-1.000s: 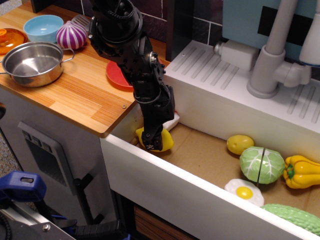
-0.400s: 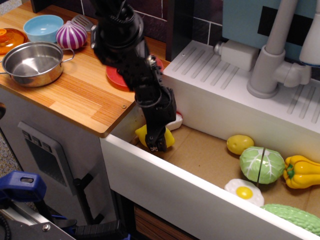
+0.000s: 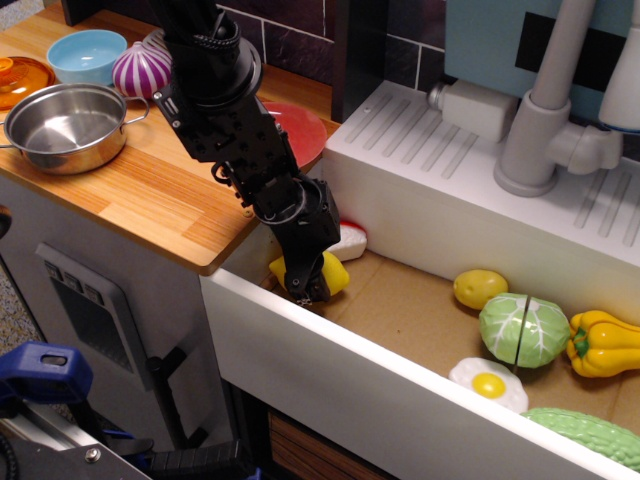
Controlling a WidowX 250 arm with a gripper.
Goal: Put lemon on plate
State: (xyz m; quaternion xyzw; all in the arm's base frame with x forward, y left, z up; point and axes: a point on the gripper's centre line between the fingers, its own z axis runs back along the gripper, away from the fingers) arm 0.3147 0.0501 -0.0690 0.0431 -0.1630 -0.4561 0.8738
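Bright yellow oval plastic lemon (image 3: 331, 274) gripped between the closed black gripper's (image 3: 304, 287) fingers (low in the sink), flat round red plastic plate (image 3: 296, 133) up behind it.

Dim warm indoor light, soft shadows, mild glare on steel pot (image 3: 64, 125).

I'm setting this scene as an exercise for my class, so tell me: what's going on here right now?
A single black robot arm reaches down into the sink basin, with its gripper at the bright yellow lemon in the near-left corner; the fingers look closed on it, but that is hard to confirm. The lemon is still low in the basin. The red plate sits on the wooden counter behind the arm, partly hidden, so the lemon is not yet on it.
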